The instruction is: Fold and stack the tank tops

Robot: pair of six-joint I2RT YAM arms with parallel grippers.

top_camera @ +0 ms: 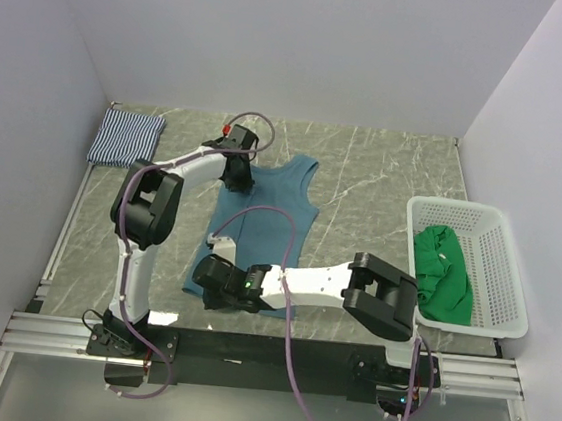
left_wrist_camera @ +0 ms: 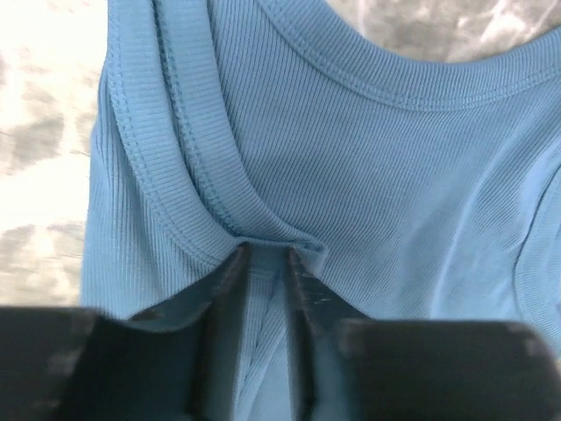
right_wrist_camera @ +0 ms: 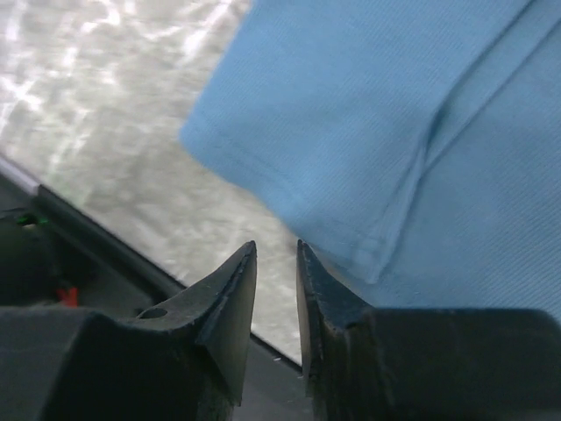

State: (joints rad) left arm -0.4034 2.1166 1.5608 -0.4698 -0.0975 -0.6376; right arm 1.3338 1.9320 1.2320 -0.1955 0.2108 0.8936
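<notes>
Left gripper (left_wrist_camera: 266,250) is down on the far-left shoulder strap of the teal top (top_camera: 271,210). The jaws are only a sliver apart, with a puckered ridge of strap right at the tips. Honestly I can't tell if it's really clamping that ridge or just sitting either side of it.

Right gripper (right_wrist_camera: 276,246) reaches across to the near-left hem corner of the same top. Its jaws are slightly apart with nothing in them. You can see bare table (top_camera: 386,171) through the gap, and the hem corner lies just beside the right-hand finger, not between the two.

So my read is that both arms are working the top's left edge, one at the strap and one at the hem. That makes sense if they've just folded that side over toward the middle, since two corners lifted together keep the edge straight.

The teal top lies flat in the middle of the table, neckline away from the arms. The striped top (top_camera: 126,137) sits in the far-left corner and looks folded already, so I'd guess that's where the stack goes. The green top (top_camera: 442,273) is bunched up in the white basket (top_camera: 510,275) on the right, not yet folded.

Roughly a third done, I'd say.
</notes>
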